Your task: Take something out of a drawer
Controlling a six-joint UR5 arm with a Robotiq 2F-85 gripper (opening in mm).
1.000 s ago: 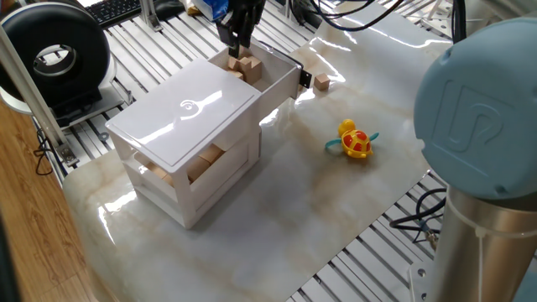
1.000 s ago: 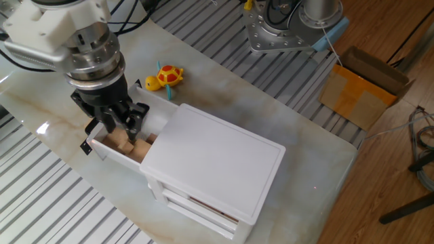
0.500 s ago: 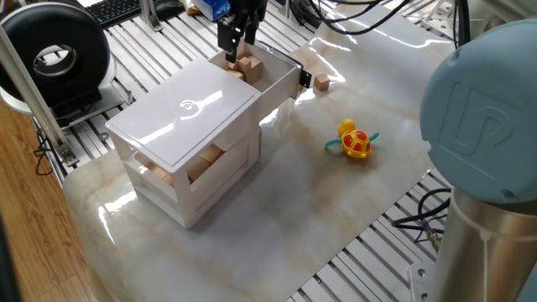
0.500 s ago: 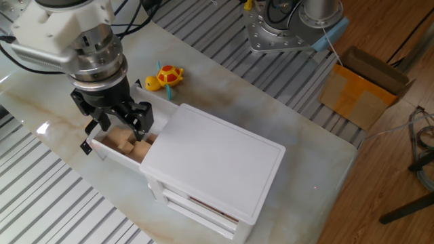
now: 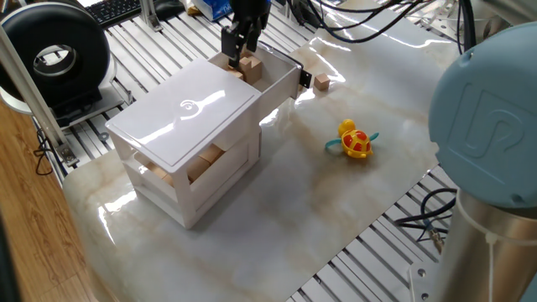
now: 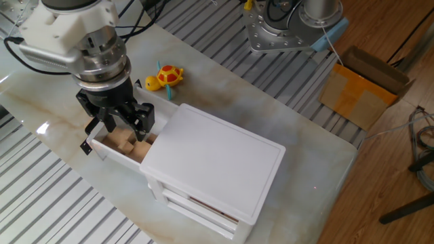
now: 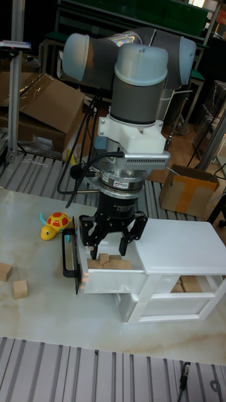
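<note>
The drawer [image 5: 283,85] is the top tier of the white box and stands pulled out, with a black bar handle on its front. Several wooden blocks [image 5: 250,69] lie inside it. My gripper [image 5: 239,39] hangs just above these blocks, open, with nothing between its fingers. The other fixed view shows the gripper [image 6: 123,126] over the blocks [image 6: 124,141], within the drawer [image 6: 114,157] walls. The tall fixed view shows the fingers [image 7: 94,242] spread wide above the blocks [image 7: 117,259] and the drawer [image 7: 103,282].
A yellow and red toy turtle [image 5: 355,140] lies on the marble top to the right. Two loose wooden blocks lie on the table near the drawer front. The lower tiers [image 5: 198,165] hold wooden blocks.
My gripper has moved down a little over the drawer and its fingers have closed slightly. The blocks stay in the drawer.
</note>
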